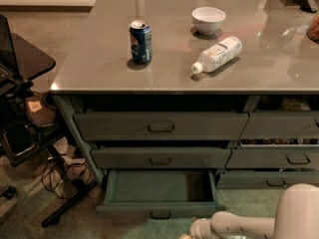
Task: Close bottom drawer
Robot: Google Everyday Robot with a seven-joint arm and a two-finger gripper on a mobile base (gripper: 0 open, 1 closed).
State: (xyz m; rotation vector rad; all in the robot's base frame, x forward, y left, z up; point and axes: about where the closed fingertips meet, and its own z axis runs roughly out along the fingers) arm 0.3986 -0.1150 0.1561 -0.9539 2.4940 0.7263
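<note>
The bottom drawer [159,209] is the lowest of the left three-drawer stack. It is pulled out and open, and its inside [149,185] looks empty. Its small dark bar handle [160,215] sits at the centre of the flat front. My white arm [249,225] comes in from the bottom right corner. My gripper [195,231] is at the arm's left end, at the frame's bottom edge, just in front of the drawer's front and right of the handle. It is mostly cut off by the frame edge.
The middle drawer [160,158] and top drawer [160,126] sit slightly ajar above. The narrower right-hand drawers [284,158] are next to them. On the counter stand a blue can [140,42], a white bowl [208,20] and a lying bottle [217,54]. A black desk [25,59] and cables [60,173] are at left.
</note>
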